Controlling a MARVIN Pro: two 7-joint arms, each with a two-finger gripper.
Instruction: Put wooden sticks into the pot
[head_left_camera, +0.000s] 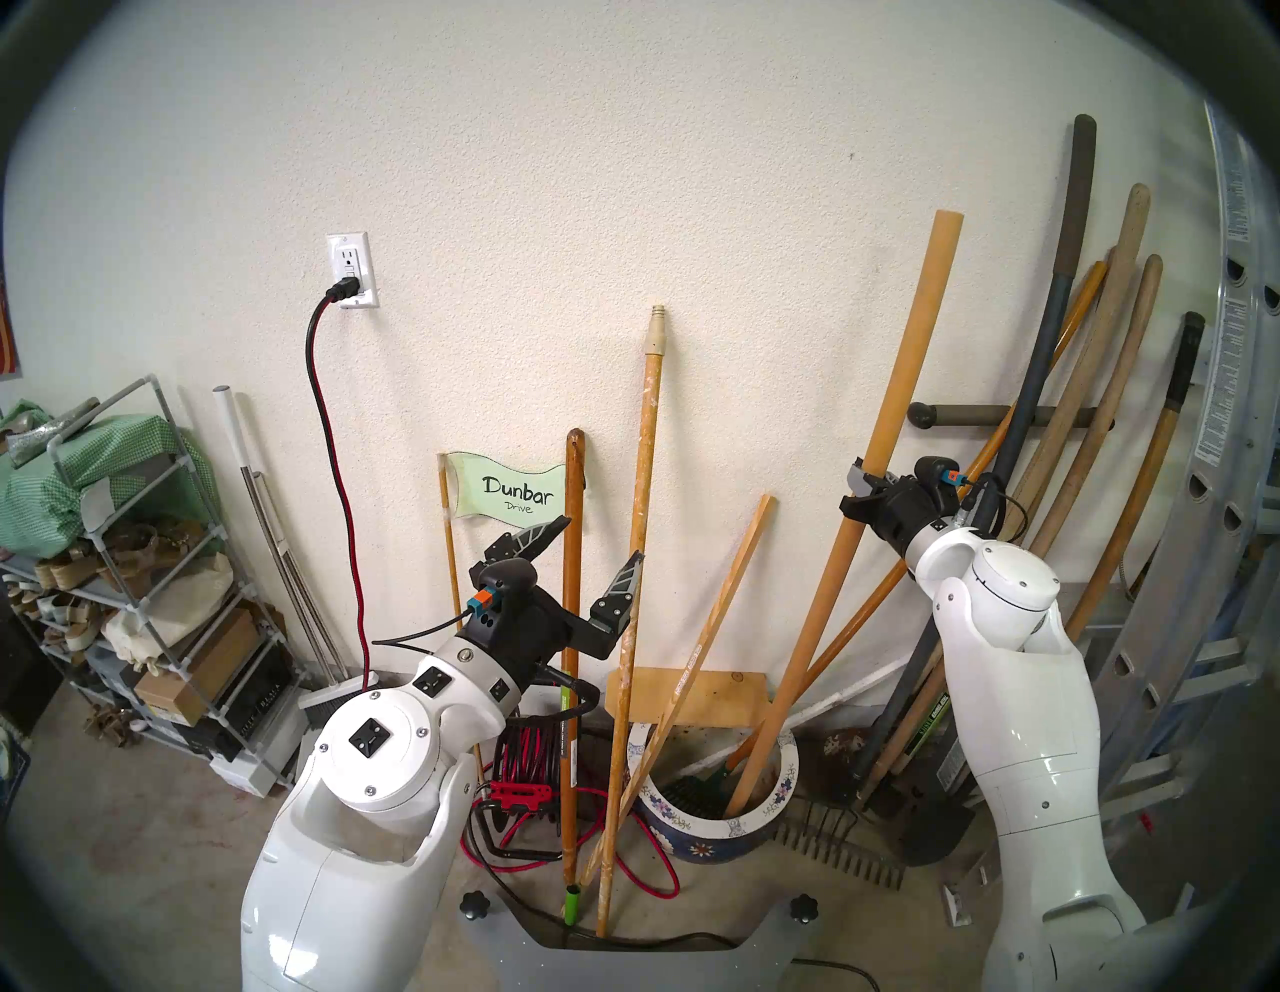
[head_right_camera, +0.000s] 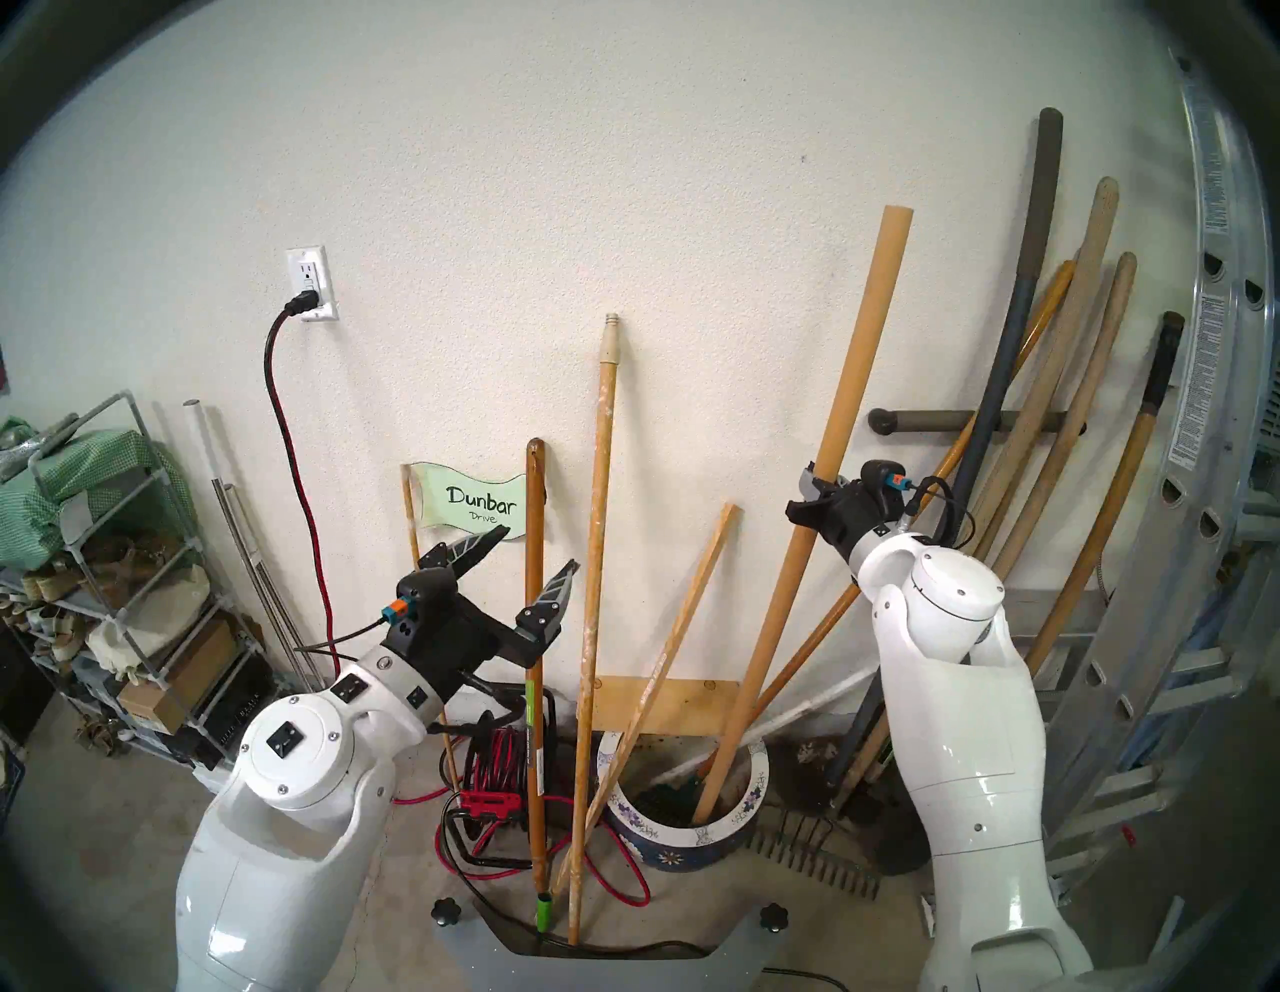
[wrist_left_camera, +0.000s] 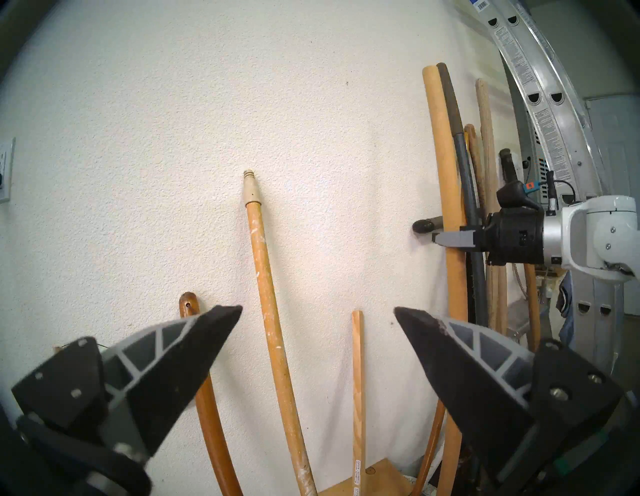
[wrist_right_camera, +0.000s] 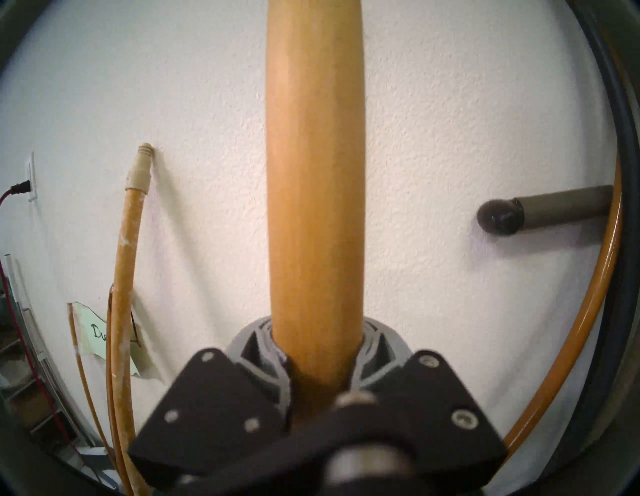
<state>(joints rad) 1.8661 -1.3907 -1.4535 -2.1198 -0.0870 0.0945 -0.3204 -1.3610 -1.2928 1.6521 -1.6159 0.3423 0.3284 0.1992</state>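
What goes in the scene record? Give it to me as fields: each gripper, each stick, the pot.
right gripper: shut on the thick yellow-tan dowel
thick yellow-tan dowel: tilted, lower end inside the pot
left gripper: open, holding nothing
paint-flecked handle: leaning on the wall, foot on the floor outside the pot
pot: blue flowered planter on the floor, a thin square wooden strip across its rim
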